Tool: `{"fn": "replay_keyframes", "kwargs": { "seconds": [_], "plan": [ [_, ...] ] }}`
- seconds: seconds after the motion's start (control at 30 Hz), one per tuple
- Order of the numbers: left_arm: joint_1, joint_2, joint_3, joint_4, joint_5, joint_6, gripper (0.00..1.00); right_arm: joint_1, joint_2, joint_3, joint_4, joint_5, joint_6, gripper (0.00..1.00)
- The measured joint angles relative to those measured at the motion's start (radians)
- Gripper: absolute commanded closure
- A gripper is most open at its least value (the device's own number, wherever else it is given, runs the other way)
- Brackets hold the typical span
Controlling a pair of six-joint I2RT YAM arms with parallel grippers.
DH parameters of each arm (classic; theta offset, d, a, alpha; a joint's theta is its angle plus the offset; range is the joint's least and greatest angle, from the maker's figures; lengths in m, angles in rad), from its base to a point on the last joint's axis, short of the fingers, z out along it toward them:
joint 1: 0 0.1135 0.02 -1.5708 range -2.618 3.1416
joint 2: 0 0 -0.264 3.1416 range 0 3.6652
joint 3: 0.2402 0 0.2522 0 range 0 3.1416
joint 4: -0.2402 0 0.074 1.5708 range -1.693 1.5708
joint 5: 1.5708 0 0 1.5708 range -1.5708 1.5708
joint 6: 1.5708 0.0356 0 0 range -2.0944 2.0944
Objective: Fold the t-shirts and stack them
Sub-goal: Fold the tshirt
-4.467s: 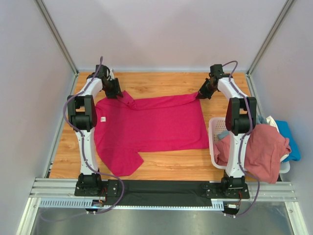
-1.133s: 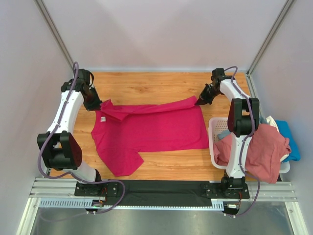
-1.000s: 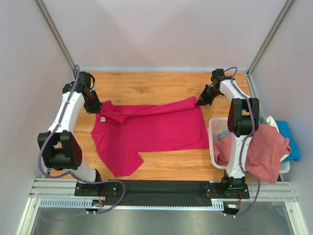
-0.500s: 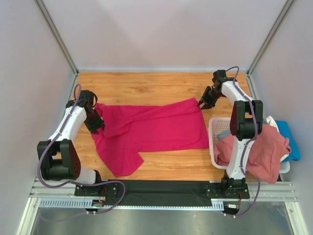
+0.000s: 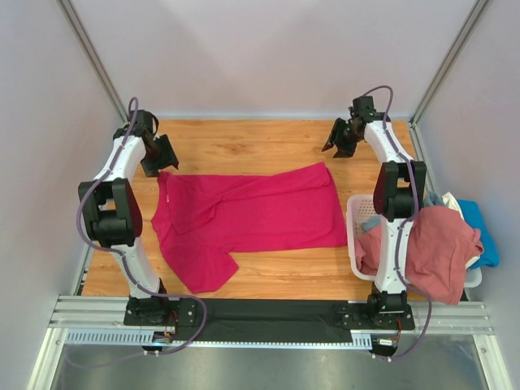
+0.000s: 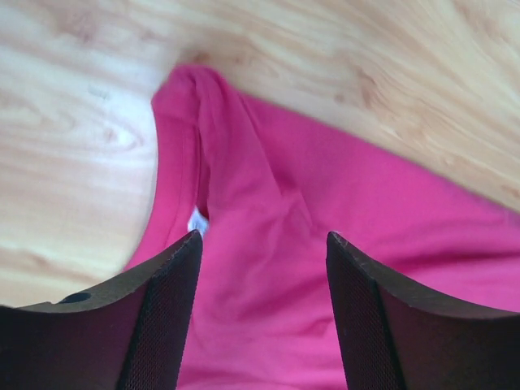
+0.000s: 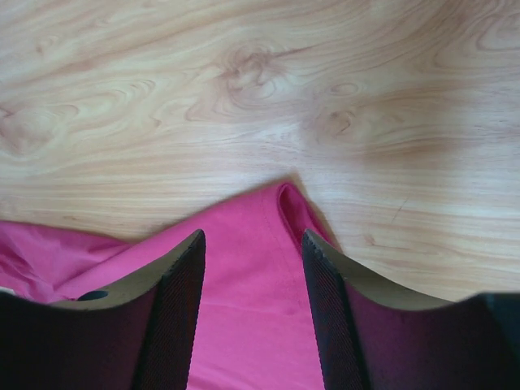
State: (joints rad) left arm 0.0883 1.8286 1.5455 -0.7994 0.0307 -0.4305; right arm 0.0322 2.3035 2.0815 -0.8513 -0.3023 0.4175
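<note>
So the wooden desk (image 5: 244,138) takes up most of the cell. The magenta-red t-shirt (image 5: 268,213) is lying across the middle of it, neck end toward the left. It's mostly flat, but the far left corner is rumpled and folded over on itself, and one sleeve sticks out toward the near edge.

Over on the right edge there's a white lattice basket (image 5: 354,213) with a dusty pink shirt (image 5: 431,248) draped over it. A blue one (image 5: 484,236) and something whitish (image 5: 449,201) are poking out behind that.

Both arms are reaching to the far side of the desk. The left pincer (image 6: 264,237) is hanging just above the shirt's collar area with its jaws wide apart and nothing between them. The right pincer (image 7: 253,236) is the same deal, jaws apart and empty, over the far right corner of the shirt where the hem curls up a bit.

The tiny white neck label (image 6: 197,221) is peeking out of a fold near the collar.
</note>
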Motion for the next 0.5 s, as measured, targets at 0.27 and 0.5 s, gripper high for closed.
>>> {"fn": "replay_keyframes", "kwargs": {
  "seconds": [0.27, 0.5],
  "plan": [
    [0.044, 0.169, 0.074, 0.003, 0.093, 0.051, 0.39, 0.002, 0.051, -0.007, -0.005, -0.031, -0.015, 0.55],
    [0.047, 0.177, 0.076, 0.006, 0.156, 0.051, 0.43, 0.010, 0.053, -0.023, -0.002, -0.041, -0.015, 0.55]
  ]
}}
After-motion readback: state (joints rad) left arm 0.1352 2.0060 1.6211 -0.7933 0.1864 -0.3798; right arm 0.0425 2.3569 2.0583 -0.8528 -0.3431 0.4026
